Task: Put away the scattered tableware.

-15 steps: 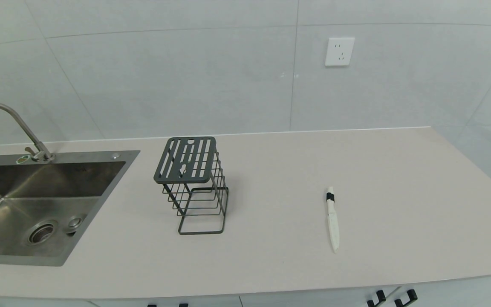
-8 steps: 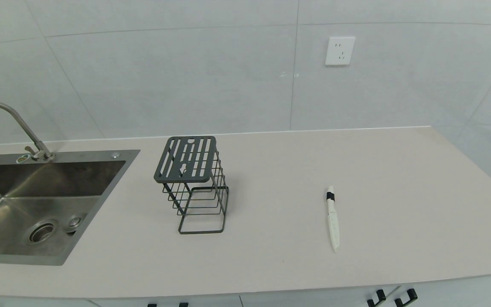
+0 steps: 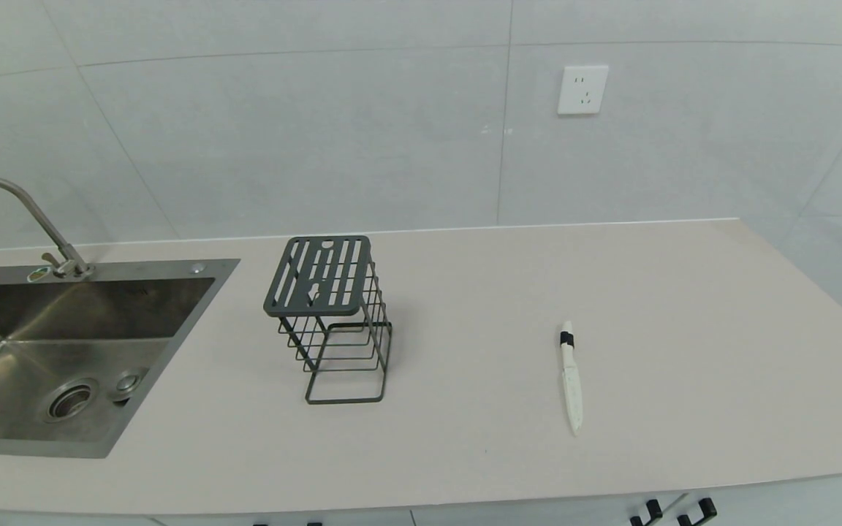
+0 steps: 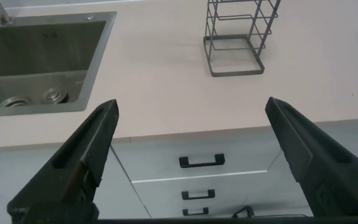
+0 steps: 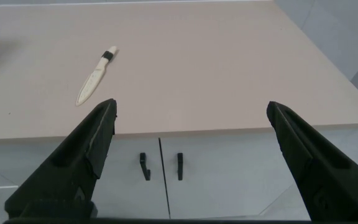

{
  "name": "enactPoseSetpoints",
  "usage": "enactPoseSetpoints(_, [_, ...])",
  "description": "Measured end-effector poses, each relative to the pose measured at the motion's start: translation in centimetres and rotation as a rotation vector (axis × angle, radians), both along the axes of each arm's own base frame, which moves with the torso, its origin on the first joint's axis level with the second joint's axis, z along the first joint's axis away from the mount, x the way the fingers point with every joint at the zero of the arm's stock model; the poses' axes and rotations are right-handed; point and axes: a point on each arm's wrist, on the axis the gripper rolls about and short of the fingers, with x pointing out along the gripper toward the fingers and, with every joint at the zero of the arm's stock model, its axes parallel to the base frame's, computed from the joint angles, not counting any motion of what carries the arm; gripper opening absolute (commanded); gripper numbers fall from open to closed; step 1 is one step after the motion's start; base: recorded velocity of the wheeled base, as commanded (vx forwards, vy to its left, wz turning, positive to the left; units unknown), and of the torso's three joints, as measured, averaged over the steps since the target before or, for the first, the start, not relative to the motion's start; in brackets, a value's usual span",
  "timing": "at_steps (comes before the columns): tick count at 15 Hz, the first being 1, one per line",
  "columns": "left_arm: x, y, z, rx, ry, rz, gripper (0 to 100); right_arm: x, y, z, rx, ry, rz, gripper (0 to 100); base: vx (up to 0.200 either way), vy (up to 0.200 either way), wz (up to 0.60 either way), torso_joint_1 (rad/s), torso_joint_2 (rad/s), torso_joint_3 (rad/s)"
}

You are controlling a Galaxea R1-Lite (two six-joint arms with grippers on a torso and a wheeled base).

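Observation:
A white knife (image 3: 571,376) with a black band on its handle lies flat on the beige counter (image 3: 647,307), right of centre, its blade toward the front edge; it also lies in the right wrist view (image 5: 96,76). A dark wire rack (image 3: 330,314) with a slotted top stands mid-counter, and its base shows in the left wrist view (image 4: 236,37). My left gripper (image 4: 191,109) hangs open above and in front of the counter edge, facing the drawers. My right gripper (image 5: 191,109) is open too, held off the front edge, to the right of the knife.
A steel sink (image 3: 63,351) with a curved tap (image 3: 26,212) is set into the counter's left end. A wall socket (image 3: 582,89) sits on the tiled wall behind. Drawers with black handles (image 4: 201,162) and cupboard doors (image 5: 160,167) lie under the counter.
The head view has shifted by a few pixels; the knife and rack have not moved on the counter.

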Motion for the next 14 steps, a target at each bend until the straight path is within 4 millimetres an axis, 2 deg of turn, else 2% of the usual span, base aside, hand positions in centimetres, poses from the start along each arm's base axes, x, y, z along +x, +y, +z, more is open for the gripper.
enactPoseSetpoints(6, [0.0, 0.0, 0.0, 0.002, -0.001, 0.0, 100, 0.0, 0.0, 0.0, -0.041, 0.005, 0.004, 100, 0.0, 0.0, 0.0, 0.269, -0.02, 0.228])
enactPoseSetpoints(10, [0.0, 0.0, 0.0, 0.001, 0.0, 0.0, 100, 0.0, 0.1, -0.1, -0.062, 0.007, 0.022, 100, 0.0, 0.0, 0.0, 0.045, -0.01, 0.037])
enactPoseSetpoints(14, [0.0, 0.0, 0.0, 0.005, 0.0, 0.0, 100, -0.1, 0.1, 1.3, -0.078, -0.123, 0.024, 100, 0.0, 0.0, 0.0, 0.0, 0.0, 0.0])
